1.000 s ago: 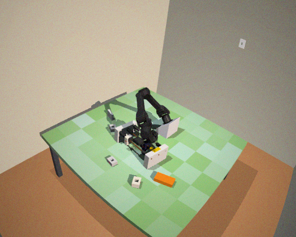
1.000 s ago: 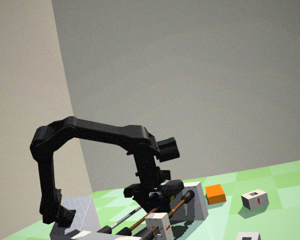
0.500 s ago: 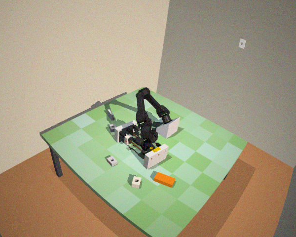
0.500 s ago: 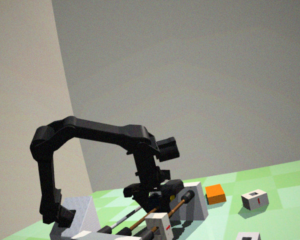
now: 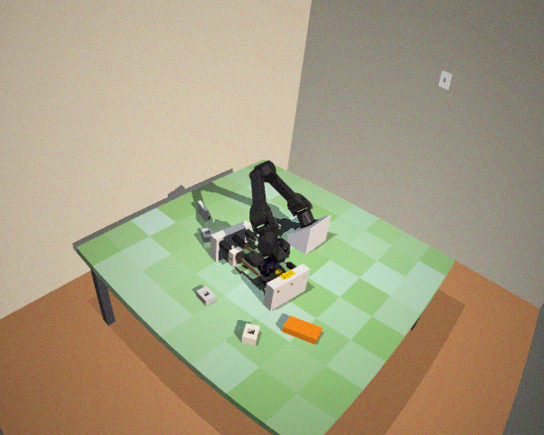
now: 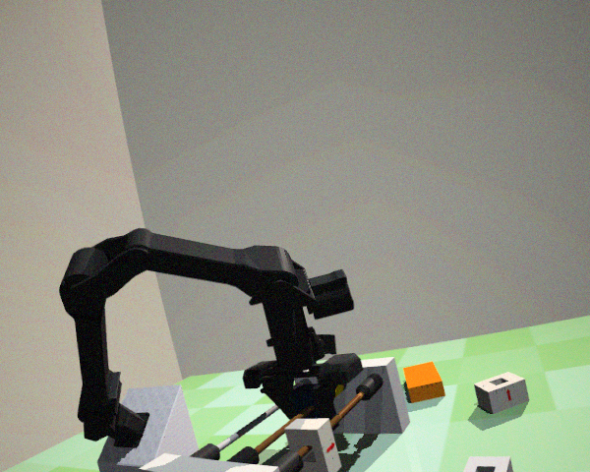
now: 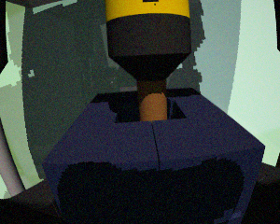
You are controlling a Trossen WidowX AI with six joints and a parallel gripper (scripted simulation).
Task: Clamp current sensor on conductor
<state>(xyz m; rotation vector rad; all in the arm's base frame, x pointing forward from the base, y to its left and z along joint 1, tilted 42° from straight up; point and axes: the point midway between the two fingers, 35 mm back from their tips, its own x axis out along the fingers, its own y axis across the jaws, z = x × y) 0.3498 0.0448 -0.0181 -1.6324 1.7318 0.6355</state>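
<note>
With the copper conductor (image 6: 285, 428) (image 7: 153, 108) running through its window, we have the dark blue split-core sensor (image 6: 301, 398) (image 7: 149, 142) clamped in our gripper (image 5: 268, 269) (image 6: 303, 406), at the conductor's far end in the exterior view.

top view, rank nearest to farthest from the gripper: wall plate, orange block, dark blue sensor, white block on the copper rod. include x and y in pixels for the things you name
1. dark blue sensor (image 5: 273, 265) (image 6: 301, 394) (image 7: 107, 140), between the jaws
2. white block (image 5: 232, 258) (image 6: 305, 431), left
3. orange block (image 5: 302, 329) (image 6: 423, 382), lower right
4. wall plate (image 5: 444, 74), far upper right
</note>
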